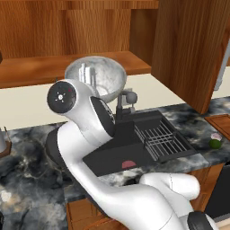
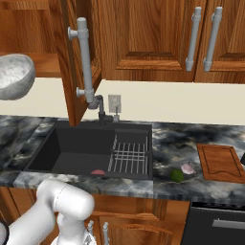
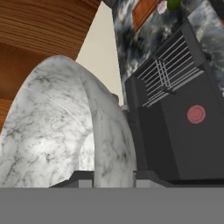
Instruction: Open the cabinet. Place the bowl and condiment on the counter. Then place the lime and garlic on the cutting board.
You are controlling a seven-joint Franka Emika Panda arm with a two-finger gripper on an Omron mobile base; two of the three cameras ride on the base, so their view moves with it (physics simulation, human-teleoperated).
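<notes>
Bowl [image 1: 96,74]: the pale marbled grey-silver bowl is hanging in the air in front of the open cabinet, above the back of the counter and left of the sink; in the hand view its rim [image 3: 109,131] is running between the two finger tips.
Gripper [image 3: 114,178]: it is clenching the bowl's rim, one finger tip sitting inside the wall and one outside; in the left base view the hand is reaching up into the bowl from the near side.
Cabinet [image 1: 188,49]: the reddish-brown wall cabinet is standing open, its door [image 2: 79,62] swinging out toward the camera with the long grey bar handle [image 2: 85,64] facing forward; the wooden shelf [image 1: 36,69] is showing behind the bowl.
Counter [image 1: 27,179]: the black and grey marbled worktop is running across both base views, wrapping around the sink.
Sink [image 2: 91,148]: the dark basin is lying in the middle of the counter, holding a wire rack [image 2: 130,155] on its right side and a small red disc [image 2: 98,172] on its floor; the faucet [image 2: 101,111] is standing at its back edge.
Lime [image 2: 177,175]: the small green fruit is sitting on the counter near the front edge, between the sink and the cutting board.
Garlic [image 2: 188,168]: the whitish-pink bulb is lying just beside the lime, to its right and slightly behind, off the board.
Cutting board [image 2: 220,162]: the square brown board is lying flat on the counter at the far right, just beside the garlic.
</notes>
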